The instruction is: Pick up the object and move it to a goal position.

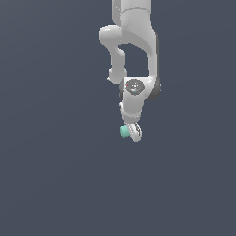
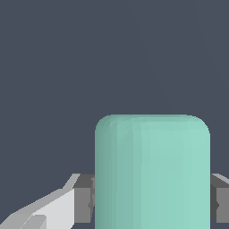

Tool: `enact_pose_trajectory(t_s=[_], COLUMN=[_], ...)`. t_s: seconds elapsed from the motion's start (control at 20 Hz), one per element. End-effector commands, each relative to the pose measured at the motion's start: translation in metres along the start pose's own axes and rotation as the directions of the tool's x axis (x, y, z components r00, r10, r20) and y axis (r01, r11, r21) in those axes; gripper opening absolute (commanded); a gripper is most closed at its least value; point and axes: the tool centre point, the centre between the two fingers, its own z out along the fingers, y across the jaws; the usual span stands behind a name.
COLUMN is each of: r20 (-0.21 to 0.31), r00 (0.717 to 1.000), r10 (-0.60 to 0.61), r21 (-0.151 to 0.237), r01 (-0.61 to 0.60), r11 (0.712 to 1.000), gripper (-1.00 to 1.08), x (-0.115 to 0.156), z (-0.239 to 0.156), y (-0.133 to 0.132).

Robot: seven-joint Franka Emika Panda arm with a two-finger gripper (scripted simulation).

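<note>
At the arm's six o'clock, gripper (image 1: 132, 132) pinches the teal cylinder (image 1: 124, 132); carry steadily, keep squeeze firm.

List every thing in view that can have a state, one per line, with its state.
Gripper: shut on the teal cylinder, a finger pad against each side.
Teal cylinder: held between the fingers; in the exterior view it sticks out of the gripper toward that view's left.
Arm: bent, reaching down, wrist tilted.
</note>
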Motion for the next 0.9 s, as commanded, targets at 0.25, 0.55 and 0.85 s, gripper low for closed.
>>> enact_pose_trajectory(t_s=[0.25,0.55,0.85], r20=[0.001,0.002,0.001], r00=[1.000,1.000,1.000], r10=[0.002,0.002,0.003], r21=[0.001,0.001,0.000], r01=[-0.002,-0.002,-0.003], r11=[1.000,1.000,1.000], gripper=[-1.00,-1.00,-1.00], x=[0.047,0.101,0.155], z=[-0.043,-0.091,-0.140], y=[0.022,0.048,0.072])
